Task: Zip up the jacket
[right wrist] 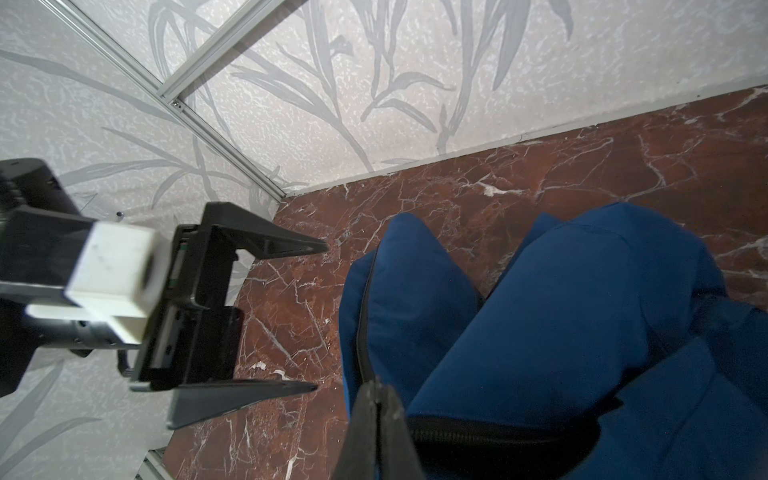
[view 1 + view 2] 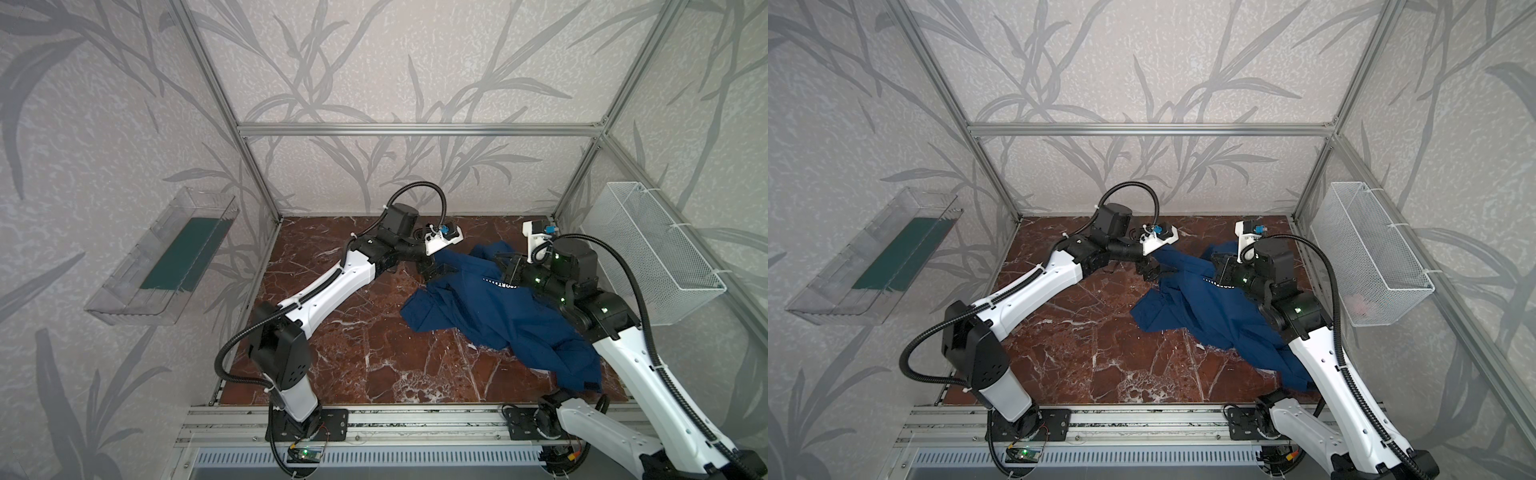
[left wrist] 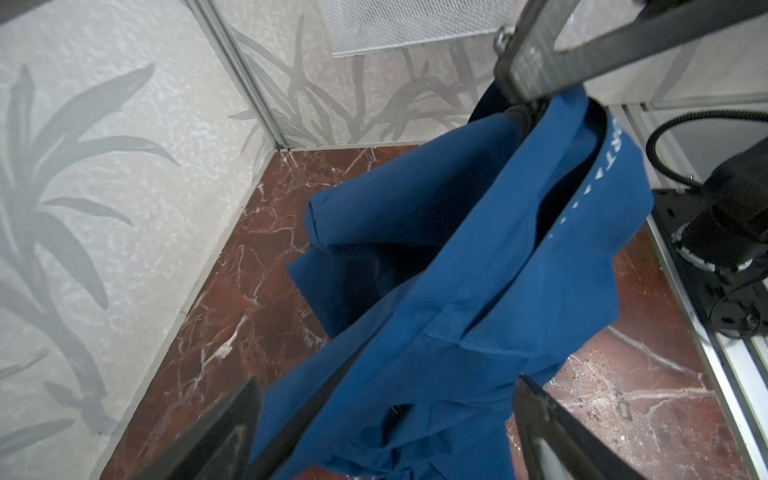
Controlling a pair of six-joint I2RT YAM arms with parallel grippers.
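My right claw (image 1: 376, 388) is pressed together on the large navy-blue fabric jacket (image 1: 582, 316), pinching it at the edge where the dark front zipper (image 1: 362, 324) runs up to my fingertips. The pinched part is raised off the red-brown marble-patterned tabletop (image 2: 353, 332), and the cloth drapes down from it in loose folds. In both top views the rest of the jacket lies crumpled on the right half of the tabletop. It trails from the far right area toward the near edge, partly under my right arm. A row of small white lettering (image 2: 500, 286) shows on the raised part, close to that claw.

My left claw (image 1: 321, 319) is spread wide and grips nothing. In the right wrist view, bare tabletop shows between its two black fingers (image 1: 266, 239). Their tips point at the jacket's zipper edge from just beside it, without touching. In the left wrist view the blue cloth fills the gap between those fingers, but I cannot tell from there whether it touches them.

A white wire-mesh basket (image 2: 656, 249) hangs on the right wall. A clear plastic tray with a dark green liner (image 2: 166, 257) hangs on the left wall. Both are apart from the jacket.
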